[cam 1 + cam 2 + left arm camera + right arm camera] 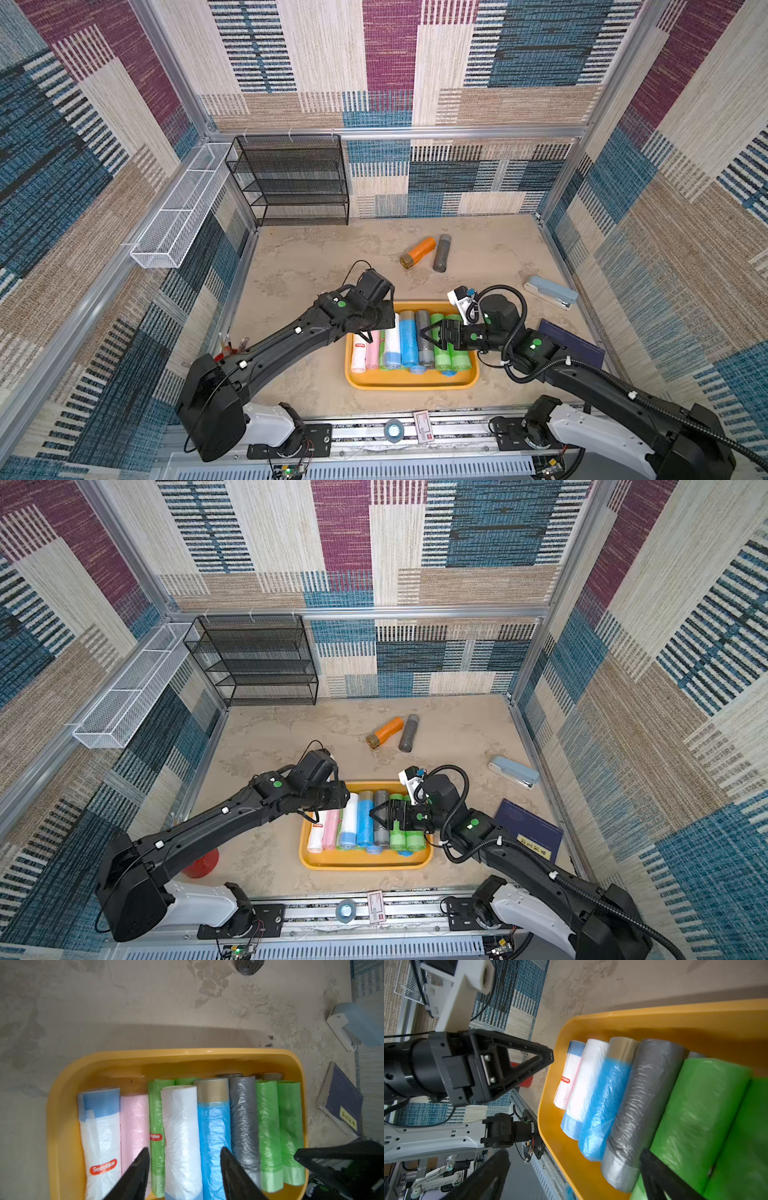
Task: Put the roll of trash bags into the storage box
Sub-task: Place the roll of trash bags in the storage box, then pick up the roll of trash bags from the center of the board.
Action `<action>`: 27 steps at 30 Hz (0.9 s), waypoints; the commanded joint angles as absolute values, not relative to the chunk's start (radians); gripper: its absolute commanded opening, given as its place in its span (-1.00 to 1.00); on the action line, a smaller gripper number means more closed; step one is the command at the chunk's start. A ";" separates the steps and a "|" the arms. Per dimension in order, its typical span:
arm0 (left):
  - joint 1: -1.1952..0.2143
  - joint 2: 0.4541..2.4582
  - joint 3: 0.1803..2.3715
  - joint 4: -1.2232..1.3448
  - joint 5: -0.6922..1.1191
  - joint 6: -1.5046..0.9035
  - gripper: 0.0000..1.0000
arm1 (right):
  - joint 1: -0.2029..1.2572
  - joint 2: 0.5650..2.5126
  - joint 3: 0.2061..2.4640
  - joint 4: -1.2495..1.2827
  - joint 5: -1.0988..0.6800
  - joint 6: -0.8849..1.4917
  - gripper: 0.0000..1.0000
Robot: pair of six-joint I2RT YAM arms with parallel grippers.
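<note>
"Black hard plastic, tapering to wedges: the left gripper [184,1149] has its fingers spread, one on either side of the white roll [180,1136] and clear of it. And the other arm?"

"The right gripper [575,1151] stands spread wide above the grey roll [639,1105] and the green rolls [699,1118], pinching nothing."

"Where does the white roll lie?"

"Inside the storage box [176,1051], a cylinder of crinkly film, lengthwise among the others."

"What is that box like?"

"A shallow, glossy yellow-orange tray with rounded corners and a raised rim. Its rolls are packed side by side: a labelled roll [99,1136] with a blue band, a pink roll [133,1122], a thin green one, the white roll, a blue roll [214,1130] with a tan band around its far end, then the grey and green ones."

"Outside the box?"

"Beyond its far rim an orange roll [419,252] and a dark grey roll [441,252] lie just beside each other on the mottled beige table [316,257]."
</note>
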State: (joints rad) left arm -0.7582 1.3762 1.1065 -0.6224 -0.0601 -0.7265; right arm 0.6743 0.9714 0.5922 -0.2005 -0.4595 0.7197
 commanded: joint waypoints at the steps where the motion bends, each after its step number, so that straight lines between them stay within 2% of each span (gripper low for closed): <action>1: -0.743 1.401 1.152 -0.653 -0.083 -0.643 0.14 | 0.675 0.993 0.611 -0.201 -0.429 0.698 0.99; 7: -0.727 1.495 1.244 -0.653 -0.054 -0.571 0.20 | 0.645 1.009 0.623 -0.198 -0.440 0.688 0.99; 15: -0.709 1.657 1.438 -0.648 -0.036 -0.394 0.46 | 0.497 1.032 0.647 -0.217 -0.541 0.618 0.99; 22: -0.673 1.870 1.655 -0.626 0.012 -0.200 0.66 | 0.391 1.084 0.663 -0.205 -0.597 0.560 0.99; 27: -0.655 2.040 1.819 -0.623 0.048 -0.116 0.73 | 0.348 1.126 0.682 -0.195 -0.626 0.529 0.99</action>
State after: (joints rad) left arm -0.6613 1.9892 1.7626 -0.6327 0.0109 -0.2184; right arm 0.3614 1.1118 0.6682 -0.2184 -0.5861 0.5652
